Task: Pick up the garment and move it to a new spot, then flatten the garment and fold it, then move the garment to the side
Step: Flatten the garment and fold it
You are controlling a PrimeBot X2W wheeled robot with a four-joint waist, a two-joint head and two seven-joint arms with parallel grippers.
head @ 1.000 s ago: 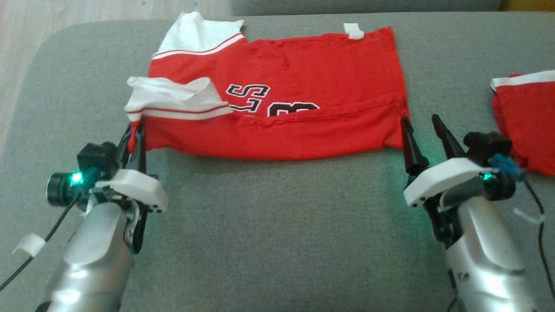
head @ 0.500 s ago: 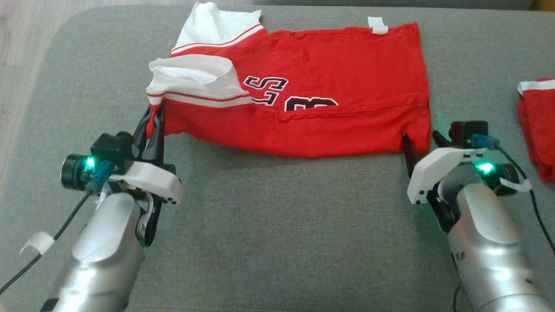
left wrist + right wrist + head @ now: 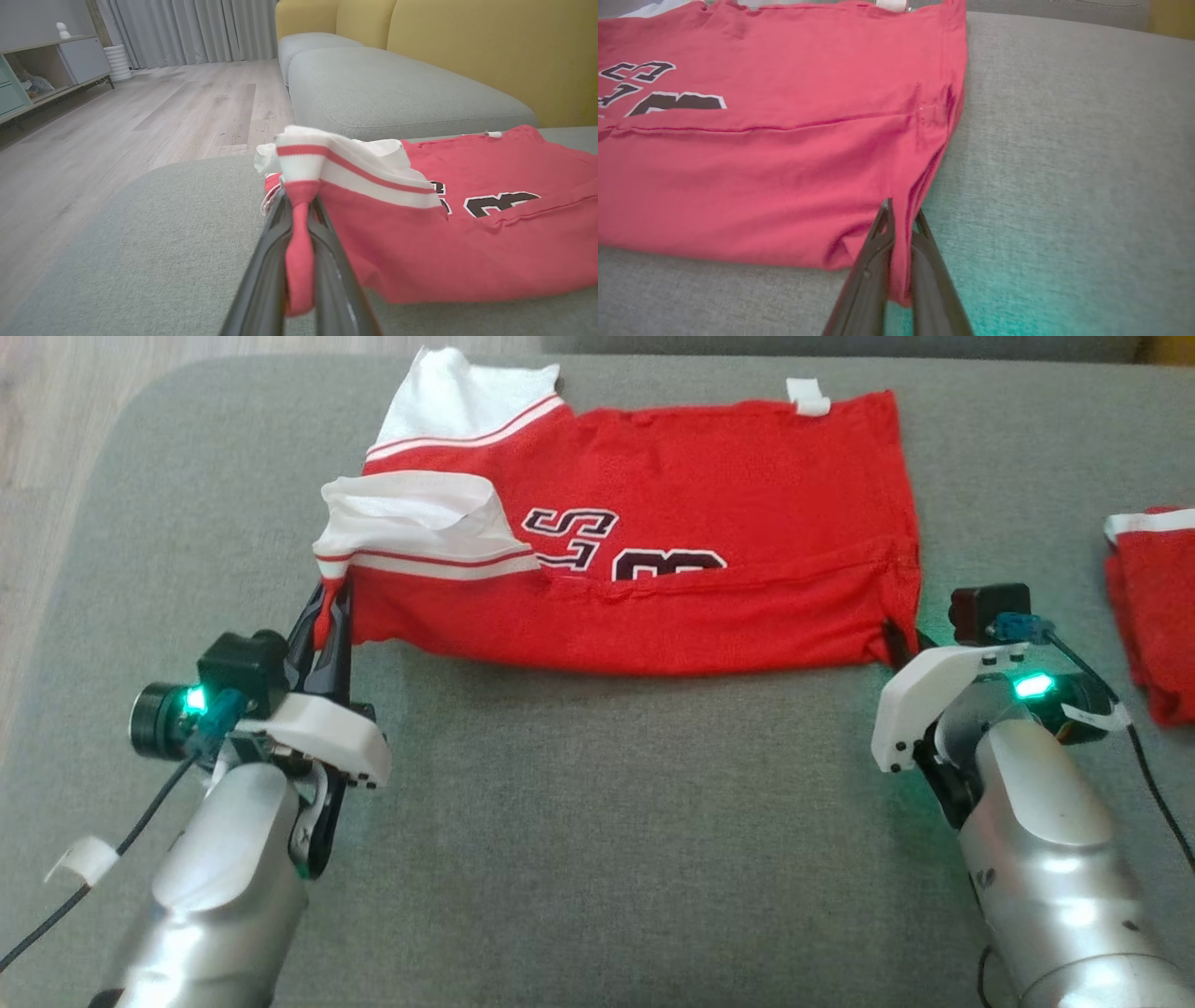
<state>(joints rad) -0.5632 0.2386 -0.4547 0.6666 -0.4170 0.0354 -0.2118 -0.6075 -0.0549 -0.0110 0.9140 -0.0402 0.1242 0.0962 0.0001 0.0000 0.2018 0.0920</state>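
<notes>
— Grey fabric sofa cushion underneath, with pale wooden floor beyond its left edge. Where's the shirt?

— Across the cushion's far half lies the red jersey with white striped sleeves and dark lettering, its near edge doubled over.

— And the claws?

— At the jersey's near left corner the left gripper has red cloth pinched between its fingers. On the near right corner the right gripper is clamped too. Another red-and-white cloth sits at the cushion's right edge.
</notes>
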